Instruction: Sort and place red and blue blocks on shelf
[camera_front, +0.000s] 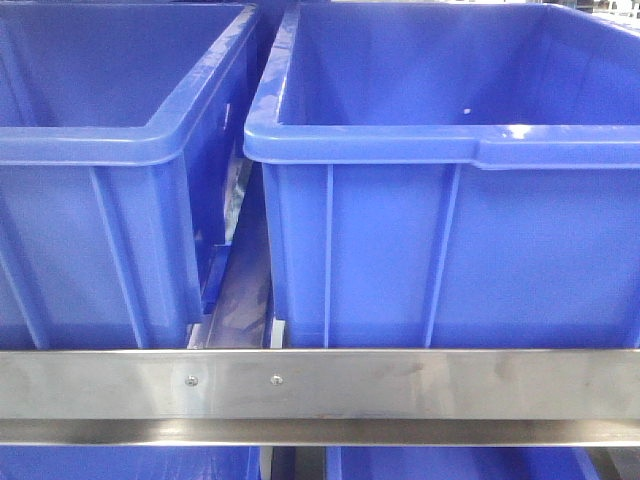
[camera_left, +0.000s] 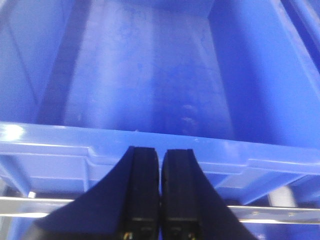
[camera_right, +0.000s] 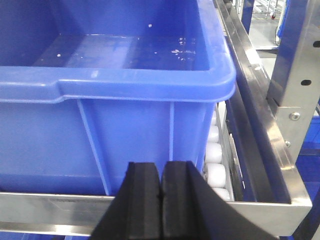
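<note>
Facing the shelf (camera_front: 320, 385), my left gripper (camera_left: 160, 165) and right gripper (camera_right: 161, 177) are pressed closed and empty before the blue bins (camera_front: 440, 150); no blocks in view.

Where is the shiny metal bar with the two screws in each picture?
Front view: the steel front rail runs across the lower part, under both blue bins.
Left wrist view: a thin strip at the bottom edge, behind the shut left tool.
Right wrist view: along the bottom, beside the shut right tool.
Shared landmark: the blue bin's rim.
</note>
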